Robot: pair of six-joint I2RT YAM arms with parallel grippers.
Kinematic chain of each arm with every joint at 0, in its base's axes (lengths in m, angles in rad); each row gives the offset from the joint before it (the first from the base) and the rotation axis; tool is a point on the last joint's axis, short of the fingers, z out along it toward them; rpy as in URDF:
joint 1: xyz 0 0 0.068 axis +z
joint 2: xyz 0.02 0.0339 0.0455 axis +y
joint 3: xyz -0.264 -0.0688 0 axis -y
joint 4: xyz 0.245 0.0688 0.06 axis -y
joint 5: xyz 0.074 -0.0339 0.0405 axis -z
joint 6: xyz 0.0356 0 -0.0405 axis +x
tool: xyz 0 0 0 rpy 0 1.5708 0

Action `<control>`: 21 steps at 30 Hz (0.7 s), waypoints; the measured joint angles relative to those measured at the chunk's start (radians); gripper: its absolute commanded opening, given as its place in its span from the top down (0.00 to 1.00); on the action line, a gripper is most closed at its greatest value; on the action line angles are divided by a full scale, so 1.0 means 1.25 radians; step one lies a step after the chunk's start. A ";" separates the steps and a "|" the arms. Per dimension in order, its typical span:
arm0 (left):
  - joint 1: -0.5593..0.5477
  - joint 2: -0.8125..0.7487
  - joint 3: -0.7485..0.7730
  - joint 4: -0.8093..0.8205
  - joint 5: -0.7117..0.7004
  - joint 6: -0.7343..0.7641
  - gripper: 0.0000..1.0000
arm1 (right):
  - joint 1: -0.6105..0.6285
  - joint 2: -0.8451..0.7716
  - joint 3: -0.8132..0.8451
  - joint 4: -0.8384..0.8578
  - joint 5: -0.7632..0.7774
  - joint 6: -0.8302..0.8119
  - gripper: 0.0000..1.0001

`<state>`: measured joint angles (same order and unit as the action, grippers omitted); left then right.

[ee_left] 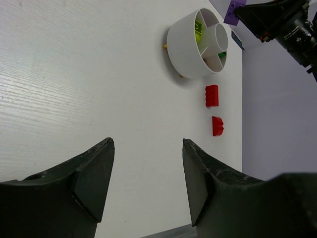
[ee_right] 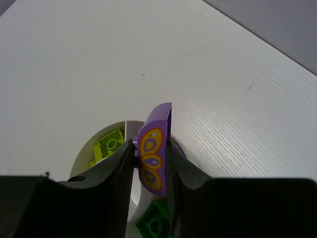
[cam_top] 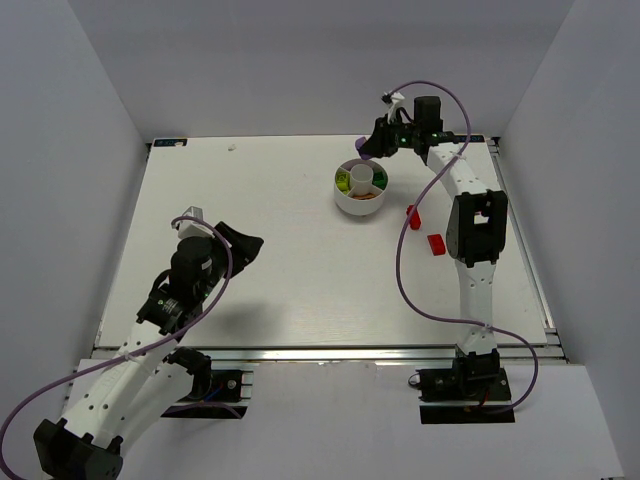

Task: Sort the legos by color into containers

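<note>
Two red legos [cam_top: 435,244] just beside dish [cam_top: 360,207]

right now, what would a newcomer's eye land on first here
The purple piece with yellow ovals, pinched in the right pincer above the dish at the far side of the table. Then two red bricks lying loose beside the dish, and the left pincer hanging open over bare table.
</note>
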<state>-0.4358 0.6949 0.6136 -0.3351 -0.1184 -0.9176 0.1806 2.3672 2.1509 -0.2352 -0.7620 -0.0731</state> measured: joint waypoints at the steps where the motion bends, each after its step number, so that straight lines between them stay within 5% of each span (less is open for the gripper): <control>1: 0.000 0.000 0.000 0.000 0.000 0.000 0.33 | 0.000 0.000 0.000 -0.002 0.001 -0.007 0.82; 21: 0.000 0.002 0.000 0.005 0.000 -0.001 0.33 | 0.000 0.013 0.000 -0.044 0.018 -0.071 0.46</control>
<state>-0.4358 0.6979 0.6136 -0.3283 -0.1184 -0.9184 0.1810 2.3833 2.1509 -0.2897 -0.7399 -0.1616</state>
